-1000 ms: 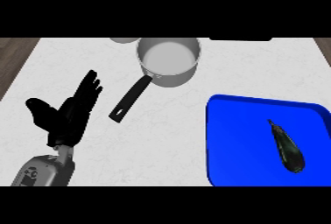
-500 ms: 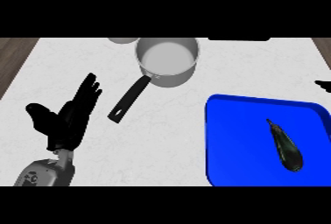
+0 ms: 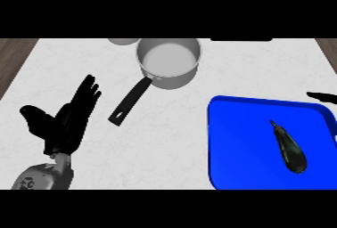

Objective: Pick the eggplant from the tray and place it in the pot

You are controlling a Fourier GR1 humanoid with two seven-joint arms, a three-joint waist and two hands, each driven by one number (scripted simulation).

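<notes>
White worktop [image 3: 178, 147] carries the tray [image 3: 244, 142], eggplant [image 3: 288, 147] untouched. Right robot hand [image 3: 321, 95] has just edged in beyond the tray's far right corner, so the reach is probably starting; I cannot tell its grip. Left robot hand [image 3: 66, 122] rests wide, well left of the tray.

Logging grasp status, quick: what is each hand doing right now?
Left hand: open, holding nothing.
Right hand: barely in view, cannot tell.

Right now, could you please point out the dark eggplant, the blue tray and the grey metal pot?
Dark eggplant [image 3: 289, 149]: head view, middle of its body.
Blue tray [image 3: 242, 142]: head view, bare floor left of the eggplant.
Grey metal pot [image 3: 171, 81]: head view, front outer wall.
</notes>
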